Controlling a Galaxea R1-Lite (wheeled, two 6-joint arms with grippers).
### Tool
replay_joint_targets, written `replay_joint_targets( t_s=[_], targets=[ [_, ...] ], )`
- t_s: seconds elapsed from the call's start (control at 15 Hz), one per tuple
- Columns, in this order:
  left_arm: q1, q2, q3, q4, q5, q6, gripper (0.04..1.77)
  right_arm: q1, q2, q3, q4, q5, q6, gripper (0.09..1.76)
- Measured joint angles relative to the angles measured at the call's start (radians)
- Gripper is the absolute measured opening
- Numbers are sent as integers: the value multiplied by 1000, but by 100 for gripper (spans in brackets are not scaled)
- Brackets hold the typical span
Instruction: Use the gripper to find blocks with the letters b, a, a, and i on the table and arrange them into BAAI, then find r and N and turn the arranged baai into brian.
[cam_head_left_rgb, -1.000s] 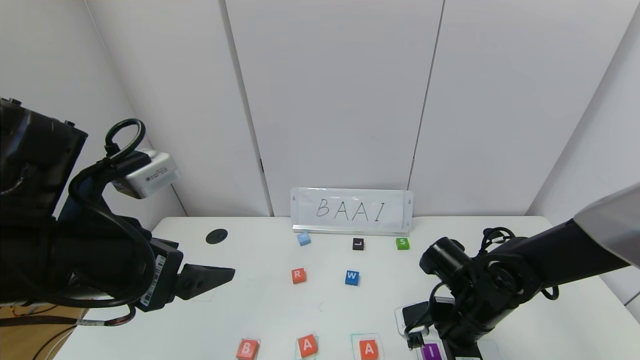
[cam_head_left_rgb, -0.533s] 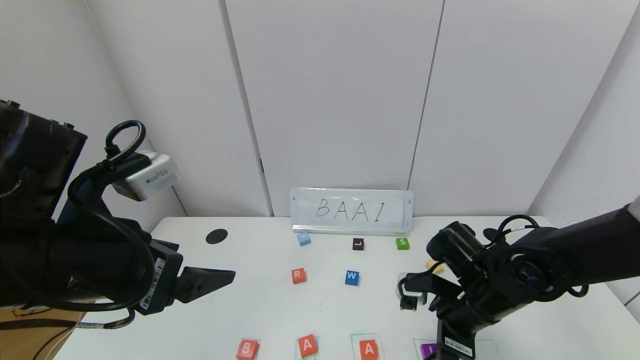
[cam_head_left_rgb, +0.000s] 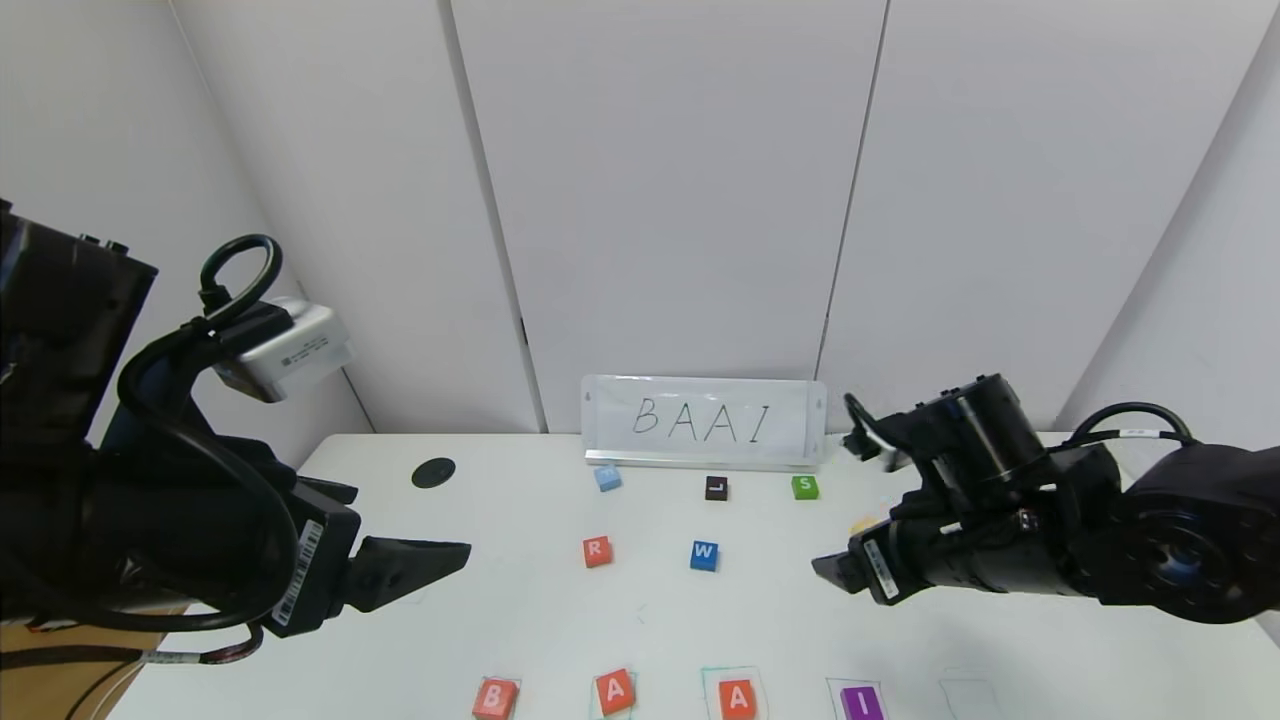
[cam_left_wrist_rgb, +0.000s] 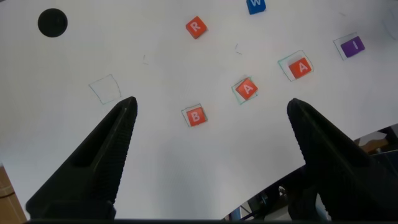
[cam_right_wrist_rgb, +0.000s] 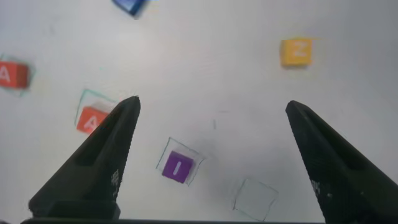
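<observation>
On the white table (cam_head_left_rgb: 520, 620), the orange-red B (cam_head_left_rgb: 494, 697), A (cam_head_left_rgb: 615, 690), A (cam_head_left_rgb: 737, 697) and purple I (cam_head_left_rgb: 861, 703) blocks stand in a row at the front edge, each in a green rectangle. The orange-red R (cam_head_left_rgb: 597, 550) sits farther back, mid-table. My right gripper (cam_head_left_rgb: 830, 570) is open and empty, above the table behind and above the I (cam_right_wrist_rgb: 177, 167). My left gripper (cam_head_left_rgb: 440, 553) is open and empty, held high at the left, with the B (cam_left_wrist_rgb: 196, 116) below it. N is not in view.
A blue W (cam_head_left_rgb: 704, 555), light blue cube (cam_head_left_rgb: 607, 478), black L (cam_head_left_rgb: 716, 487) and green S (cam_head_left_rgb: 805, 486) lie before the BAAI sign (cam_head_left_rgb: 703, 422). A yellow Z (cam_right_wrist_rgb: 296, 51) lies under my right arm. An empty rectangle (cam_right_wrist_rgb: 255, 199) is beside the I. A black hole (cam_head_left_rgb: 433, 472) is at the back left.
My right gripper has risen from the purple I and swung back; the I stays in its rectangle. The left arm has barely moved.
</observation>
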Motion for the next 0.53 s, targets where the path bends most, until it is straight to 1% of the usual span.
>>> replay_joint_targets(
  t_s=[0.07, 0.2, 0.33, 0.53],
  targets=[
    [2, 1, 1, -5, 0, 0, 172, -15, -21, 25, -14, -60, 35, 169],
    [6, 6, 9, -30, -3, -1, 172, -44, -64, 83, -23, -156, 50, 169],
    [16, 15, 22, -60, -3, 0, 172, -87, -136, 125, -21, -181, 53, 170],
    [37, 25, 35, -76, -4, 0, 172, -166, -276, 171, -17, -184, 50, 170]
  ],
)
